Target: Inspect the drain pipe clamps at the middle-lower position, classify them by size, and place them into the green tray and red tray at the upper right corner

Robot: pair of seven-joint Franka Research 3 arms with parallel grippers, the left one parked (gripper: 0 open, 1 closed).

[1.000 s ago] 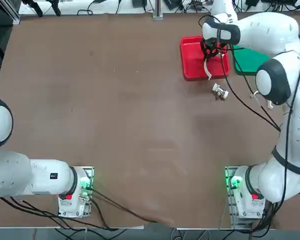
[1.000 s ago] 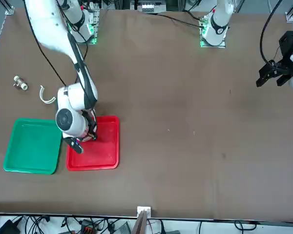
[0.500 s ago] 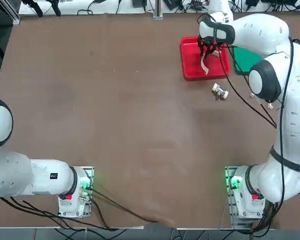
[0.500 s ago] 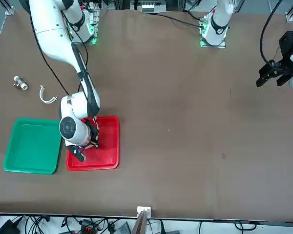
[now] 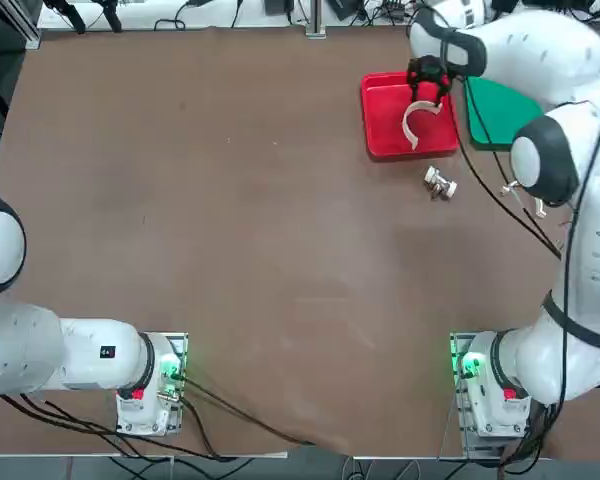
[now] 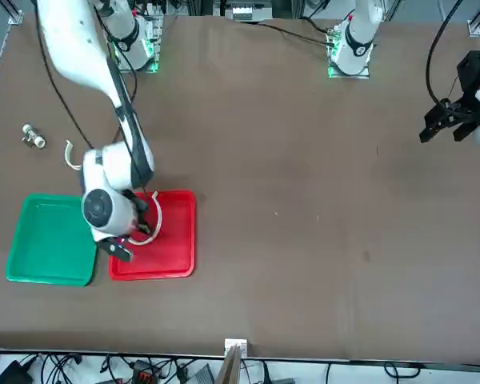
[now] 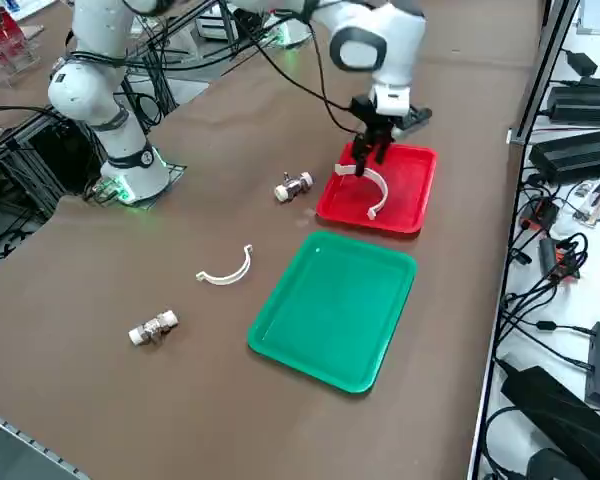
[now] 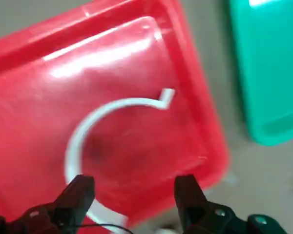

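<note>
The larger white drain pipe clamp [image 5: 413, 122] [image 7: 375, 190] [image 8: 88, 126] lies flat inside the red tray [image 5: 385, 135] [image 6: 172, 248] [image 7: 410, 190] [image 8: 39, 97]. My right gripper [image 5: 428, 80] [image 7: 363, 160] [image 8: 134, 187] hovers just above it, open, with nothing between its fingers [image 8: 80, 190]. The green tray [image 5: 505, 115] [image 6: 48, 240] [image 7: 335, 305] [image 8: 268, 63] sits beside the red one and holds nothing. The smaller white clamp [image 7: 227, 270] [image 6: 70, 154] lies on the table near the green tray, partly hidden by the arm in the front view.
One small silver metal fitting [image 5: 440, 183] [image 7: 294, 187] lies on the table just off the red tray. Another fitting [image 7: 153, 328] [image 6: 34, 136] lies beyond the smaller clamp. Cables and equipment line the table's far edge.
The gripper carried the larger clamp over the red tray and let go of it. The clamp now lies in the tray and the open gripper has risen above it.
</note>
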